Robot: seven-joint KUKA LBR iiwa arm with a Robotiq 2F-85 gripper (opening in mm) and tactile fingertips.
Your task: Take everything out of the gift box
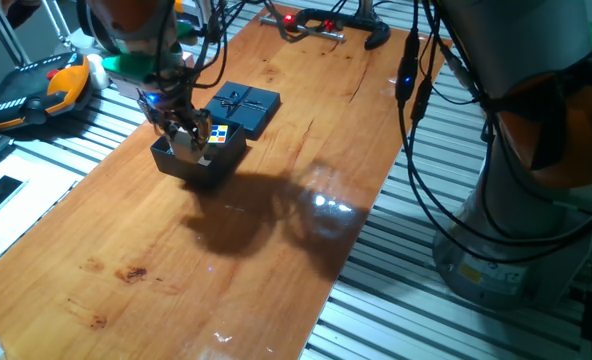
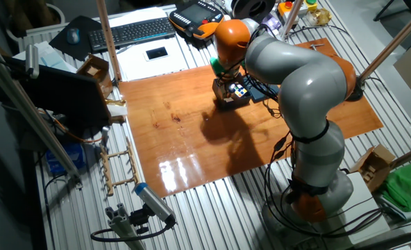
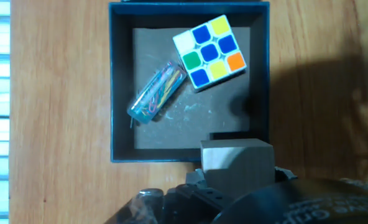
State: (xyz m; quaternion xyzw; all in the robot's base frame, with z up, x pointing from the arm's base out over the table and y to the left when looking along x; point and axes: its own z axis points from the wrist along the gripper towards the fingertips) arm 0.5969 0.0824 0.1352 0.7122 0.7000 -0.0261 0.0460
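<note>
Holding the beige cube (image 3: 237, 163) between its fingers just above the open gift box (image 3: 120, 93) on the desk (image 1: 276, 230), the tool (image 1: 189, 137) leaves the puzzle cube (image 3: 209, 51) and clip case (image 3: 156, 92) inside.

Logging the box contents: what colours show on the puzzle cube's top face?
Blue, yellow, green, white and orange squares on the puzzle cube, clearest in the hand view.

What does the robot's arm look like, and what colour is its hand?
The arm is fat and rounded, silvery grey with orange rings at the joints. Black cables hang beside it. Near the wrist a green ring and a small blue light show. The gripper is dark metal, with black parts.
</note>
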